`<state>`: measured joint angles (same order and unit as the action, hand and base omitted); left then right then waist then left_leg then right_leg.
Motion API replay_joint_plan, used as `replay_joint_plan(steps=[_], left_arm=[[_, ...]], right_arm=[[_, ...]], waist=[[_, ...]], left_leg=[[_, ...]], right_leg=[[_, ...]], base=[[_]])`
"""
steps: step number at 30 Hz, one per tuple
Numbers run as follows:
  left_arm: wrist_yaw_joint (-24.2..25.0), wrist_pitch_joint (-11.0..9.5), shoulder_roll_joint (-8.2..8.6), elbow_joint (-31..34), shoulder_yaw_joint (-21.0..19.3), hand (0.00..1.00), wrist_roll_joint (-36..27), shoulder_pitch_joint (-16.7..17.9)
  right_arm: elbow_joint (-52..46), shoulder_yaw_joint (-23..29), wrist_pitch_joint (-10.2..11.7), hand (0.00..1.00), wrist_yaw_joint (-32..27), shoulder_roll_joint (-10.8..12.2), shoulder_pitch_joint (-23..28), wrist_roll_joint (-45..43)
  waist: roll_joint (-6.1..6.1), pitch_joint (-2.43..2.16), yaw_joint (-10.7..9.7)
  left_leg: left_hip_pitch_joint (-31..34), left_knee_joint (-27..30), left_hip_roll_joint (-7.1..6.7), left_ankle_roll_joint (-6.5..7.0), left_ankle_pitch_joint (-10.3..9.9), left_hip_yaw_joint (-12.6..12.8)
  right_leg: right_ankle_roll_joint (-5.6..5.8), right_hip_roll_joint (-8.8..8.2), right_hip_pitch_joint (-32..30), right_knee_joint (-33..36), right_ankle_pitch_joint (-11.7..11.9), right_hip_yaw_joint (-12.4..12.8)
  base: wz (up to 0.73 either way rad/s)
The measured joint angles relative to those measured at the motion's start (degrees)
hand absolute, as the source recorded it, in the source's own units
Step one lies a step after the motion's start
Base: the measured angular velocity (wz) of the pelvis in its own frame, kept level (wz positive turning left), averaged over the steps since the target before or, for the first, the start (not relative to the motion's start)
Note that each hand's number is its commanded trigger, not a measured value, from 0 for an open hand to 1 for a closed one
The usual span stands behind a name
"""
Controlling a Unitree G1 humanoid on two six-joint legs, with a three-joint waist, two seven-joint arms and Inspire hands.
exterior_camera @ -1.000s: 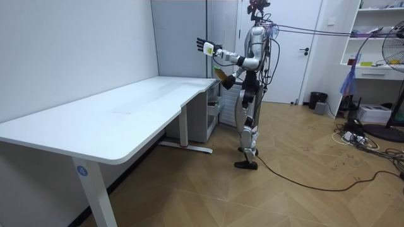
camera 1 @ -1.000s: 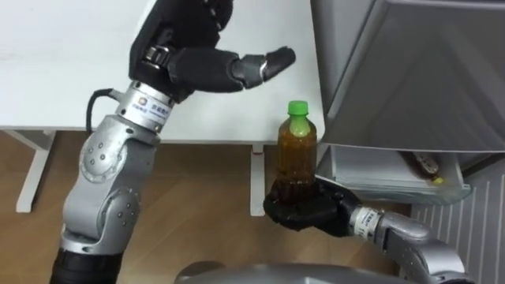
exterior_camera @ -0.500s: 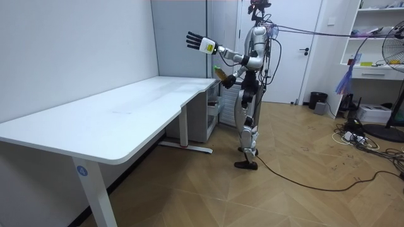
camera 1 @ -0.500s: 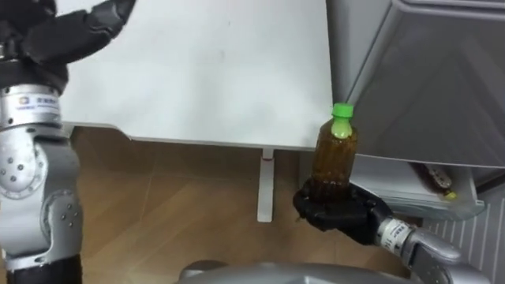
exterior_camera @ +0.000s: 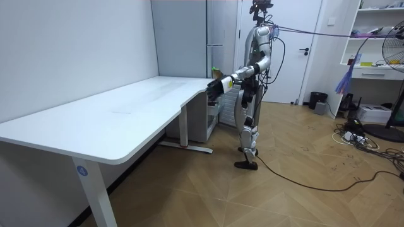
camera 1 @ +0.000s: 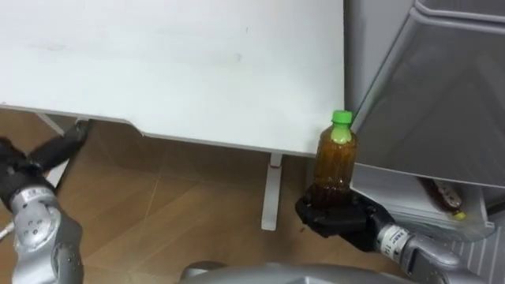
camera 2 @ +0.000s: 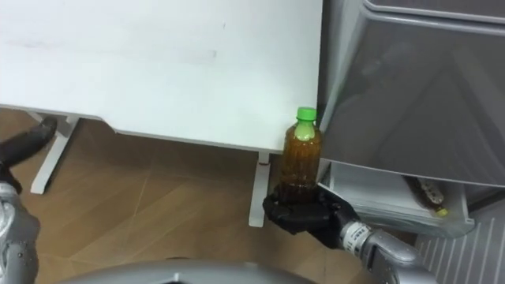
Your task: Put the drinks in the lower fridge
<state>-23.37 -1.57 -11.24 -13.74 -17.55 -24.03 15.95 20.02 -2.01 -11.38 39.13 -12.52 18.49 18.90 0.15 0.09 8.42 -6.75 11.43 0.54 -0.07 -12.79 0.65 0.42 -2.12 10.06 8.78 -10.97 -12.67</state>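
Beside fridge drawer (camera 1: 394, 191), bottle (camera 1: 334, 162) of brown drink, clasped in right hand (camera 1: 335, 219)

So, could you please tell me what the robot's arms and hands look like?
The left hand and right hand are black. Each wrist carries a white printed band, and the forearms are rounded silver-grey shells.

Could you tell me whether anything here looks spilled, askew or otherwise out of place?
Nothing stands out. The bottle stands upright, capped, in the right hand beside the open lower fridge drawer, where another drink lies. The left hand hangs open, low.
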Motion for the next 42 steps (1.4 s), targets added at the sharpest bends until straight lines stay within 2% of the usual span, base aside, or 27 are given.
replay_joint_plan(steps=[6, 9, 13, 16, 18, 21, 24, 28, 30, 37, 42], left_arm=[[-1.2, 0.9, 0.28, -11.3, 3.9, 0.00, -0.2, 1.2], [-1.1, 1.6, 0.37, -13.6, 5.7, 0.00, -0.8, 2.6], [-0.1, 2.5, 0.40, -18.5, 7.3, 0.00, -1.6, 2.7], [1.2, 3.3, 0.37, -23.2, 7.6, 0.00, -2.1, 3.6], [3.1, 4.3, 0.39, -28.3, 8.0, 0.00, -2.7, 3.6], [5.6, 6.1, 0.41, -32.4, 8.4, 0.00, -1.9, 4.1], [8.4, 6.8, 0.43, -35.6, 8.5, 0.00, -0.5, 5.1], [10.2, 7.5, 0.41, -39.1, 10.1, 0.00, 2.8, 4.8], [11.7, 8.1, 0.45, -40.1, 12.1, 0.00, 4.7, 4.2], [16.2, 8.5, 0.49, -40.4, 12.1, 0.00, 7.1, 3.5], [17.9, 8.6, 0.66, -41.9, 12.2, 0.00, 10.9, 0.3]], right_arm=[[1.3, -1.6, -0.2, 1.00, -2.4, 0.1, 0.0, 3.3], [2.1, -2.0, -0.6, 1.00, -4.1, 0.1, 0.5, 6.3], [4.3, -3.0, -0.7, 1.00, -5.9, -0.2, 0.6, 8.1], [5.0, -3.2, -1.0, 1.00, -5.9, -0.2, 1.1, 7.9], [8.9, -3.1, -0.8, 1.00, -6.0, -0.2, 1.0, 8.1], [14.0, -2.6, -1.3, 1.00, -7.8, -0.2, 0.8, 7.8], [17.6, -1.0, -1.2, 1.00, -8.4, -0.2, 1.3, 8.0], [23.1, -0.6, -0.6, 1.00, -9.0, -0.5, -0.4, 10.6], [27.3, -0.6, 0.6, 1.00, -9.1, -0.5, -1.2, 13.2], [34.0, 0.3, 2.8, 1.00, -9.0, 0.1, -1.8, 21.5], [39.5, 2.1, 3.3, 1.00, -8.5, 0.6, -2.4, 27.1]], waist=[[-0.38, 0.06, -0.3], [-0.89, 0.16, -0.5], [-1.24, 0.02, -1.0], [-1.33, -0.14, -2.0], [-1.30, -0.20, -2.5], [-1.28, -0.19, -3.3], [-0.91, -0.15, -3.9], [-1.05, -0.05, -5.1], [-1.16, -0.05, -5.7], [-1.49, -0.33, -6.8], [-1.48, -0.37, -7.1]], left_leg=[[0.1, -0.4, -0.04, 0.00, 0.0, -0.1], [0.2, -0.4, -0.08, 0.00, 0.0, 0.0], [0.4, -0.1, -0.26, 0.01, 0.0, -0.1], [0.0, -0.4, -0.29, 0.01, 0.0, 0.1], [-0.4, -0.8, -0.24, 0.02, 0.0, 0.4], [0.0, -0.8, -0.20, 0.08, -0.1, 0.5], [0.2, -1.1, -0.10, 0.08, -0.1, 1.0], [0.3, -1.1, -0.14, 0.08, -0.1, 1.1], [0.3, -1.0, -0.12, 0.08, -0.1, 1.8], [0.3, -1.5, 0.06, 0.07, -0.1, 4.2], [0.2, -1.8, 0.12, 0.08, -0.1, 4.5]], right_leg=[[0.00, 0.02, 0.0, -0.1, 0.0, 0.1], [0.03, 0.01, -0.1, -0.3, 0.0, 0.2], [0.10, -0.12, -0.1, -0.8, -0.1, -0.1], [0.11, -0.12, 0.3, -1.0, -0.1, -0.1], [0.12, -0.13, 0.1, -0.9, -0.1, 0.1], [0.13, -0.14, -0.2, -0.9, -0.1, 0.1], [0.12, -0.10, -0.3, -0.9, -0.1, 0.4], [0.18, -0.12, -0.2, -1.0, -0.1, 0.5], [0.34, -0.14, -0.2, -1.1, -0.2, 0.8], [0.43, -0.16, -1.1, -1.0, -0.3, 1.7], [0.45, -0.15, -1.3, -0.9, -0.2, 1.8]], base=[[0.00], [0.00], [0.02], [0.00], [-0.06], [-0.02], [-0.04], [0.02], [0.02], [-0.09], [0.00]])
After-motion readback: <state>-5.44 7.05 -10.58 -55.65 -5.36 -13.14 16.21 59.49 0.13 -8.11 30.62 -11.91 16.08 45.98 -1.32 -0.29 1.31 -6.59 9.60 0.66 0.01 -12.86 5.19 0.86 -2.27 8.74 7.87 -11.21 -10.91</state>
